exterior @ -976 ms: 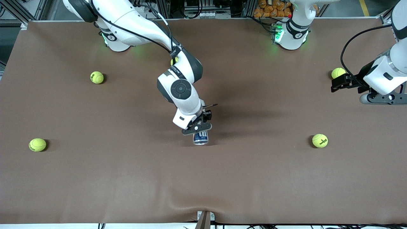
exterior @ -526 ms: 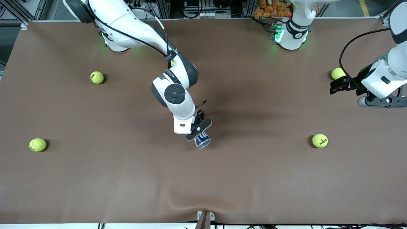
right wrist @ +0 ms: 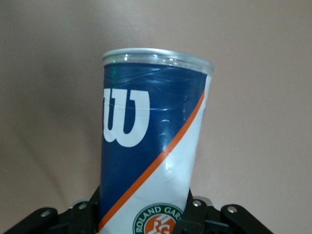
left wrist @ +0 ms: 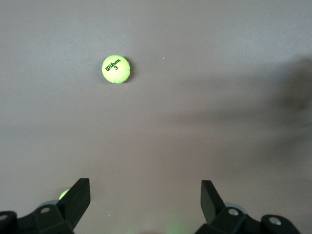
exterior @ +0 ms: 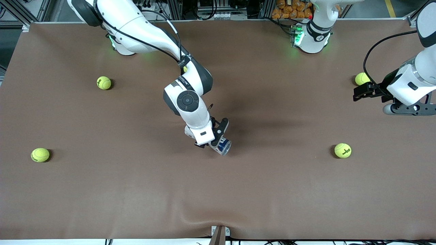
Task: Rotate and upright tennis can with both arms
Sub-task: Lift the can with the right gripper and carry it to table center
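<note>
The tennis can (exterior: pixel 223 146), navy and white with an orange stripe and a white "W", is held in my right gripper (exterior: pixel 214 137) over the middle of the table, tilted with its silvery rim pointing down and toward the left arm's end. In the right wrist view the can (right wrist: pixel 151 151) fills the frame, the gripper (right wrist: pixel 146 219) shut on its lower body. My left gripper (exterior: pixel 361 92) is open and empty, waiting at the left arm's end of the table; in the left wrist view its fingers (left wrist: pixel 78 200) stand wide apart above the mat.
Several yellow tennis balls lie on the brown mat: one (exterior: pixel 342 150) toward the left arm's end, one (exterior: pixel 361 78) beside my left gripper, two (exterior: pixel 103 82) (exterior: pixel 40 154) toward the right arm's end. Two balls show in the left wrist view.
My right gripper has turned its wrist with the can, swinging the can's rim end toward the left arm's end. The left arm shifted slightly, then stayed still.
</note>
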`<move>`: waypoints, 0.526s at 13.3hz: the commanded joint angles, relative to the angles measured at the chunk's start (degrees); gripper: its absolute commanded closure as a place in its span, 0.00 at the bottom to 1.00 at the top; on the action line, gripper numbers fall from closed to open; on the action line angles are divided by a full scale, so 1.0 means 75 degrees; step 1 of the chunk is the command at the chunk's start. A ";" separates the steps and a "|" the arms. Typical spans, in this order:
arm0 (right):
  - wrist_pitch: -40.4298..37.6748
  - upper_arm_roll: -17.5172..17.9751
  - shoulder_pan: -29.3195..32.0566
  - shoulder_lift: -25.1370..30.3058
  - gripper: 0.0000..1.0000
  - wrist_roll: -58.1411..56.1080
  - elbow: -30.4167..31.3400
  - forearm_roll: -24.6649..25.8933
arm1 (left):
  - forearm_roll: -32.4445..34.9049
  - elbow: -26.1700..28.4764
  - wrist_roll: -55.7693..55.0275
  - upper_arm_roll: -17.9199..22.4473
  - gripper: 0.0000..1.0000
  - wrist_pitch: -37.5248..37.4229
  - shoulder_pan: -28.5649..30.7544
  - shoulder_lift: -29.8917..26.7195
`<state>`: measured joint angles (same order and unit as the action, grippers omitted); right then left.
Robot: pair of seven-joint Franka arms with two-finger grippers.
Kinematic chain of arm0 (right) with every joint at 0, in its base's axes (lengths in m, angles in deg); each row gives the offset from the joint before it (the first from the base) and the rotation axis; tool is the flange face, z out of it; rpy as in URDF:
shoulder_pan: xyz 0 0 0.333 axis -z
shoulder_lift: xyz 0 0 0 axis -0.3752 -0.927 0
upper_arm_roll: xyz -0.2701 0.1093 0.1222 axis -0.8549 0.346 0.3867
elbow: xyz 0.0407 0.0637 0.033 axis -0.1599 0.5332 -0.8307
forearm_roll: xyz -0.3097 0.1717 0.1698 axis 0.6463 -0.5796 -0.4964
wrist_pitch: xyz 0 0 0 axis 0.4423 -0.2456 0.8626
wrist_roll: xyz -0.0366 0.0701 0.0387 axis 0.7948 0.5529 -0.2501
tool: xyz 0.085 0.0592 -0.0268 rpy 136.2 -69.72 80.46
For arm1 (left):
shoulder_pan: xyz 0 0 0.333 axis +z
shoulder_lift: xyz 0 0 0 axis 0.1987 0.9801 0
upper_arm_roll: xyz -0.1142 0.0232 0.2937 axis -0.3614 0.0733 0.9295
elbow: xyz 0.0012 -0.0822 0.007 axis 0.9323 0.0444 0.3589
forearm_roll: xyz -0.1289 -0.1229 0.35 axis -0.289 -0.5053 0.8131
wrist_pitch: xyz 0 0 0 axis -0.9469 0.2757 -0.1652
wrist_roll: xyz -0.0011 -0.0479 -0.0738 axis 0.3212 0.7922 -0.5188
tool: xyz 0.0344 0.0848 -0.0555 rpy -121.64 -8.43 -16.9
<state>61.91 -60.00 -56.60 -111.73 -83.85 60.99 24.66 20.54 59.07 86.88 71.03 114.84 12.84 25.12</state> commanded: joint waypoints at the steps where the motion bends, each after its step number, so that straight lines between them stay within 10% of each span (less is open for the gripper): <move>1: 0.0527 0.0065 0.0062 -0.0327 0.38 -0.1604 -0.0215 0.0476 | -0.0119 -0.0043 0.0119 -0.0031 0.00 0.0094 0.0051 0.0039; 7: 0.0951 0.0065 0.0062 -0.0574 0.30 -0.2243 -0.0226 0.1696 | -0.0119 -0.0067 0.0107 -0.0031 0.00 0.0176 0.0039 0.0273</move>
<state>68.43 -60.00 -56.61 -114.98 -98.95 60.98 35.51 20.54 59.08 86.88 71.02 115.42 12.84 26.29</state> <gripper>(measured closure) 0.344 0.000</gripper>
